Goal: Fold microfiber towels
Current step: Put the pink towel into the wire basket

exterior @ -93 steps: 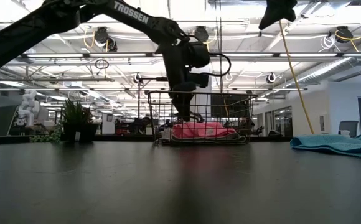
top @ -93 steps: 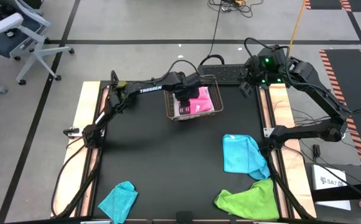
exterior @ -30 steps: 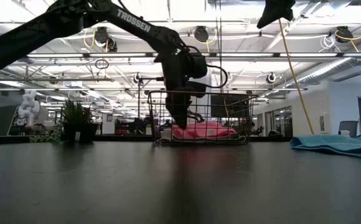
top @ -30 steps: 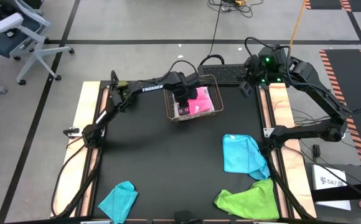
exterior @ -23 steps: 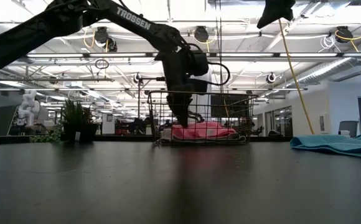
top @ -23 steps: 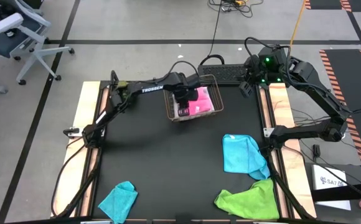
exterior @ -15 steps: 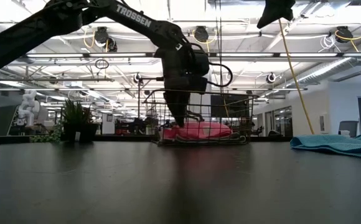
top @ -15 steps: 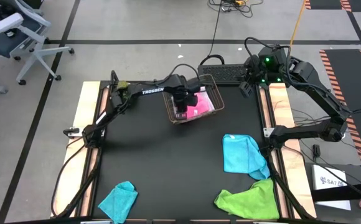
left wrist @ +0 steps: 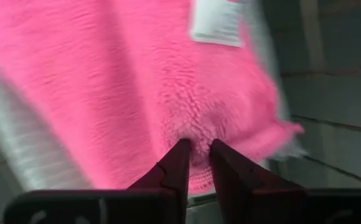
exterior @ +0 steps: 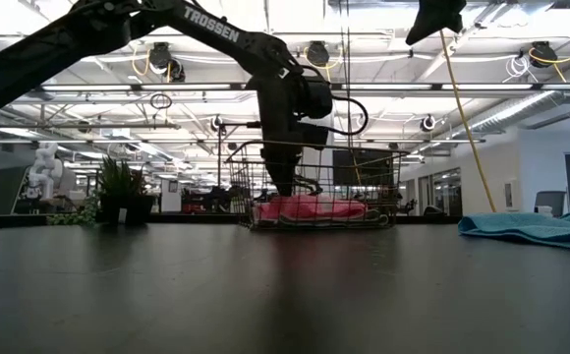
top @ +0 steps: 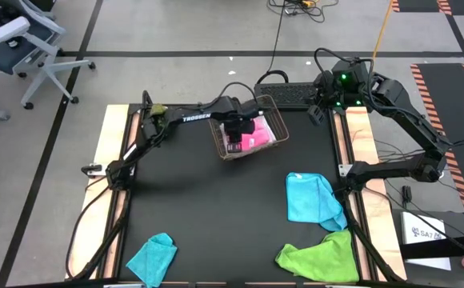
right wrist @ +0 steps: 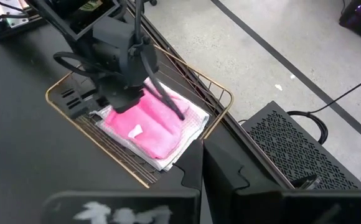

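Observation:
The hot pink towel (top: 254, 132) lies folded on a white towel (right wrist: 190, 127) inside a wire basket (top: 275, 110) at the table's far middle. My left gripper (left wrist: 197, 144) reaches down into the basket and is shut on the pink towel. My right gripper (right wrist: 204, 155) hangs high over the far right corner, shut and empty. The sky blue towel (top: 312, 198), the lime green towel (top: 320, 256) and the teal towel (top: 154, 256) lie crumpled on the table. My left gripper pinches a small bunch of the pink towel's top surface (left wrist: 196, 127) between its two fingertips, near the towel's left end. The fingers come from above, pointing down into the basket (exterior: 285, 189). The towel still lies in the basket and puckers around the fingertips.
The basket's wire walls (exterior: 364, 167) stand around my left gripper. A small green plant (exterior: 120, 192) stands at the far left. A dark perforated box lies behind the basket. The black mat (top: 208, 208) lies bare between the basket and the near towels.
My left gripper has gone a little toward the table's left and near edges inside the basket, staying on the pink towel. The basket has shifted with it: its left end has turned slightly toward the near edge and it sits a little askew.

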`<state>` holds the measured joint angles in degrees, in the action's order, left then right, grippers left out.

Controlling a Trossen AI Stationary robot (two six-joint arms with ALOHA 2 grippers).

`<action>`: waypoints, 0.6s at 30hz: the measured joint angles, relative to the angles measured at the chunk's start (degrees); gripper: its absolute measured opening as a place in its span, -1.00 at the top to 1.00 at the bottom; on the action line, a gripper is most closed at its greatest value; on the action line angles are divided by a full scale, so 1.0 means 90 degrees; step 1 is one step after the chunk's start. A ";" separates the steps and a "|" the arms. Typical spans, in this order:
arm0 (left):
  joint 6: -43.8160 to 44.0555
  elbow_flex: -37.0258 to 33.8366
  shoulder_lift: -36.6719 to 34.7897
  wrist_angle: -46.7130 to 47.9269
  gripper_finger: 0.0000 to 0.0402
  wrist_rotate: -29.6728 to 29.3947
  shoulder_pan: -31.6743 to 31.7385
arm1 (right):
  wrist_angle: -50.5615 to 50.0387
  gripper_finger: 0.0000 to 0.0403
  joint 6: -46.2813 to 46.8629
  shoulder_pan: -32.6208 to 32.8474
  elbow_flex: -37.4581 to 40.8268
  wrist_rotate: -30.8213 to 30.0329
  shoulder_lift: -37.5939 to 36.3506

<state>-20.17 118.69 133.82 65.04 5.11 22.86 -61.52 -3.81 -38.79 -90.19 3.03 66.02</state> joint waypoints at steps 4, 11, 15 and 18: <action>-0.0028 0.0000 0.0000 0.0118 0.67 0.0248 -0.0131 | 0.0000 0.99 -0.0013 0.0000 0.0000 0.0000 0.0000; 0.0152 0.0000 -0.0032 0.0172 0.67 0.0091 -0.0154 | 0.0000 0.99 -0.0037 0.0000 0.0000 0.0000 0.0000; 0.0281 0.0130 -0.0089 0.0273 0.66 0.0085 -0.0159 | -0.0002 0.99 -0.0037 0.0000 0.0000 0.0000 0.0000; 0.0356 0.0421 -0.0092 0.0304 0.66 0.0097 -0.0162 | -0.0002 0.99 -0.0039 0.0000 0.0000 0.0000 0.0001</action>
<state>-16.97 122.49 132.99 67.77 5.98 21.40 -61.54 -4.16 -38.79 -90.19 3.03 66.03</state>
